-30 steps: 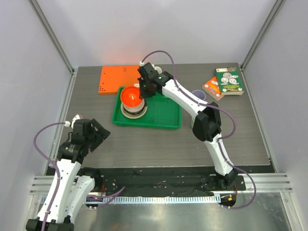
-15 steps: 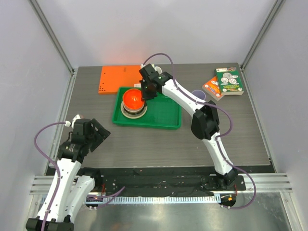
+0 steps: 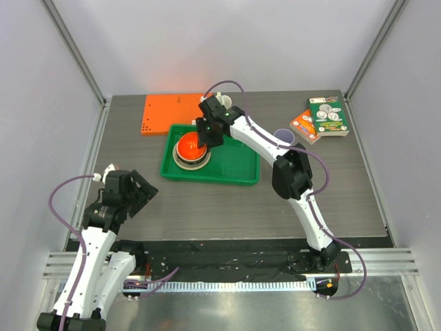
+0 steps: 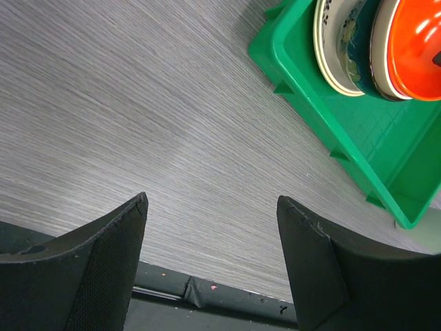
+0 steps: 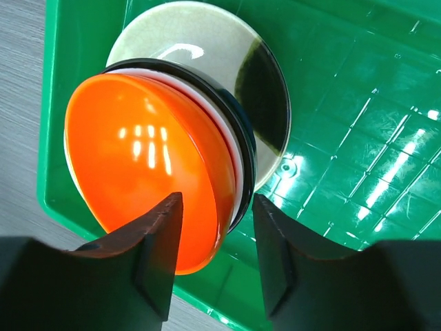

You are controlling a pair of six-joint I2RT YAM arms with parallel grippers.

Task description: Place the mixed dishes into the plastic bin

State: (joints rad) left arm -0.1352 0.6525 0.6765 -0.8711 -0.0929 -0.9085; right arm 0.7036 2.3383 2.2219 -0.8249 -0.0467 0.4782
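The green bin lay mid-table, and I place everything else by it. In its left half stood a stack: a cream plate at the bottom, then a dark-rimmed bowl and a white bowl nested on it, and the orange bowl on top. The right gripper hung over that stack with its jaws apart, the orange bowl's rim between them and a gap showing on one side, so nothing was pinched. A lavender cup stood just right of the bin, partly hidden by the arm. The left gripper hovered off the bin's near left corner, jaws spread wide over the table and holding nothing. An orange board lay just behind the bin's left end.
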